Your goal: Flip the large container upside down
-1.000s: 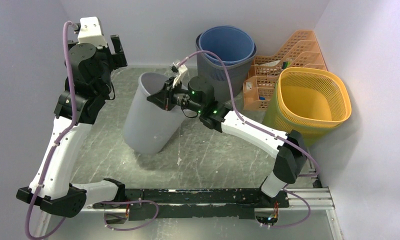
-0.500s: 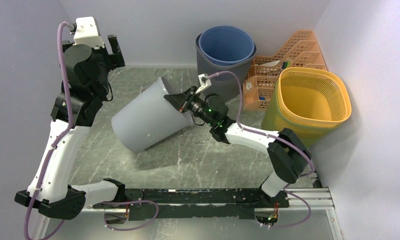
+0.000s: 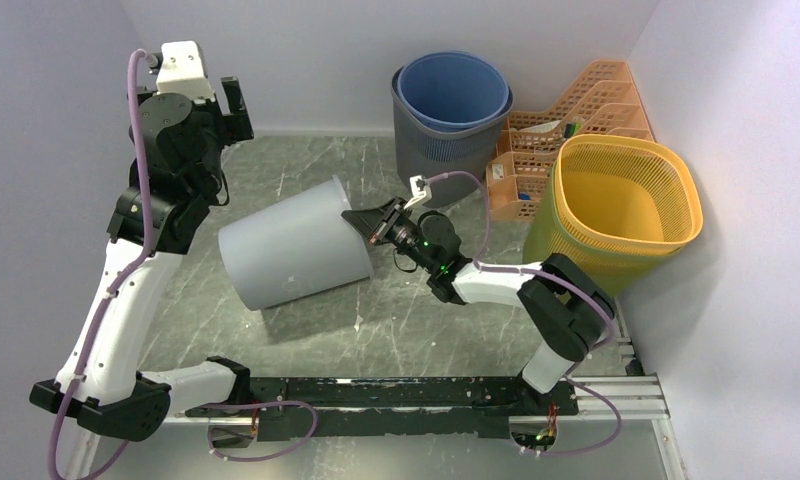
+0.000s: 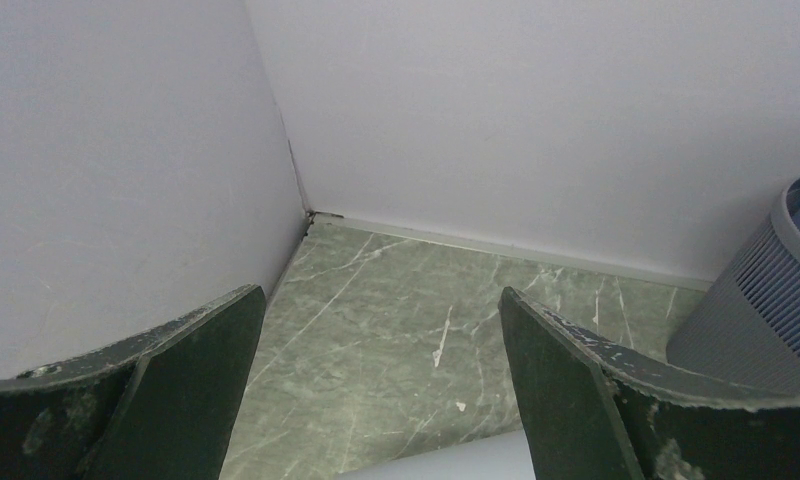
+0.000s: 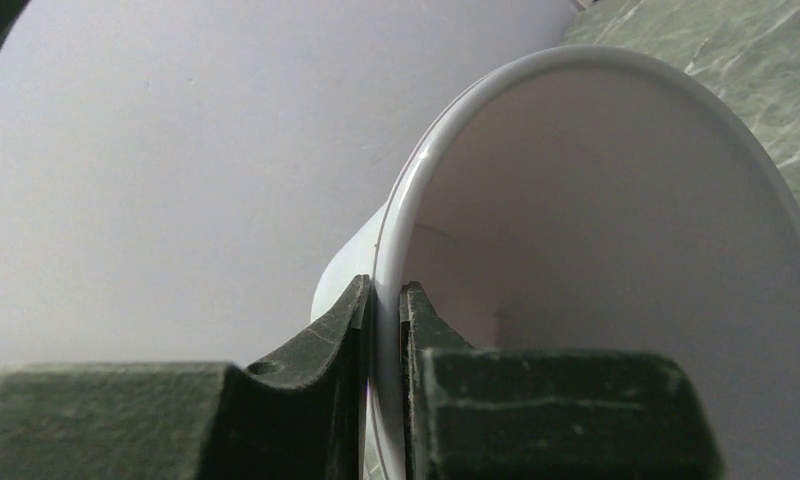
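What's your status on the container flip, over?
Left gripper open, raised at back-left corner. Right gripper shut on rim of grey container. Container on its side, not yet inverted. Blue bin close behind, apart.

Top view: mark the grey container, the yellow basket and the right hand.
grey container (image 3: 291,250), top view, middle of its side wall.
yellow basket (image 3: 626,160), top view, far inner wall.
right hand (image 3: 364,222), top view, between its fingertips on the container's rim.
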Controlling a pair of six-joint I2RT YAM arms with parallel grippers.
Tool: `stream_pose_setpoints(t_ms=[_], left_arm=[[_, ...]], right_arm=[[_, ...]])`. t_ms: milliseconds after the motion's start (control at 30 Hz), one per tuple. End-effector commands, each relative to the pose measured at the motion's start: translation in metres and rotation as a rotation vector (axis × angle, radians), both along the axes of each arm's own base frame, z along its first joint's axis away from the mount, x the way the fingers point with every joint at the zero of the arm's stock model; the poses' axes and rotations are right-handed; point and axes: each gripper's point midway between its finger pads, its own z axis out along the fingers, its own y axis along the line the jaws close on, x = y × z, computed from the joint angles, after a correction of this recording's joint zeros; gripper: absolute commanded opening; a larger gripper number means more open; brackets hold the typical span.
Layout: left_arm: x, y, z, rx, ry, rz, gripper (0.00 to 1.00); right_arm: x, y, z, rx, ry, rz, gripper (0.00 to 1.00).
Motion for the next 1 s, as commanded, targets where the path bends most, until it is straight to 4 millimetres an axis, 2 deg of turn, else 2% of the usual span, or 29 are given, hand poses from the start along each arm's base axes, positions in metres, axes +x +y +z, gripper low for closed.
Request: stream_pose_setpoints(t_ms=[0,67,100,200,233,300,433,500,567,700,900,967], left_arm=[[0.0,0.001,0.002,0.002,-0.016,0.002,0.99],[0.001,0.002,0.001,0.005,-0.014,0.005,0.99],[0.001,0.002,0.0,0.006,-0.014,0.006,0.99],[0.002,0.002,-0.002,0.007,-0.014,0.008,0.99],[0.002,0.002,-0.003,0.008,-0.013,0.009,0.99],[0.003,0.002,-0.002,0.009,-0.012,0.008,0.99],[0.002,0.0,0.004,-0.003,-0.024,-0.005,0.99],[0.001,-0.001,0.007,-0.005,-0.028,-0.012,0.99],[0.0,-0.001,0.009,-0.005,-0.029,-0.013,0.99],[-0.003,0.003,0.011,0.007,-0.03,0.003,0.99],[-0.002,0.001,0.012,0.003,-0.027,-0.007,0.99],[-0.001,0.002,0.01,0.007,-0.025,-0.002,0.99]], right_arm=[[-0.01,0.01,-0.041,-0.067,0.078,0.057,0.14],[-0.012,0.012,-0.039,-0.076,0.064,0.071,0.18],[-0.014,0.014,-0.038,-0.083,0.058,0.081,0.16],[-0.021,0.019,-0.027,-0.059,0.022,0.13,0.0],[-0.026,0.019,-0.021,-0.028,0.011,0.155,0.0],[-0.037,0.018,-0.004,0.092,-0.01,0.201,0.0],[-0.048,0.002,0.016,0.398,-0.015,0.254,0.0],[-0.04,0.002,0.013,0.507,0.063,0.265,0.0],[-0.04,0.009,0.021,0.511,0.02,0.26,0.0],[-0.042,0.022,0.055,0.557,-0.084,0.292,0.0],[-0.023,0.041,0.051,0.629,-0.024,0.298,0.0],[-0.023,0.049,0.06,0.655,-0.043,0.312,0.0]])
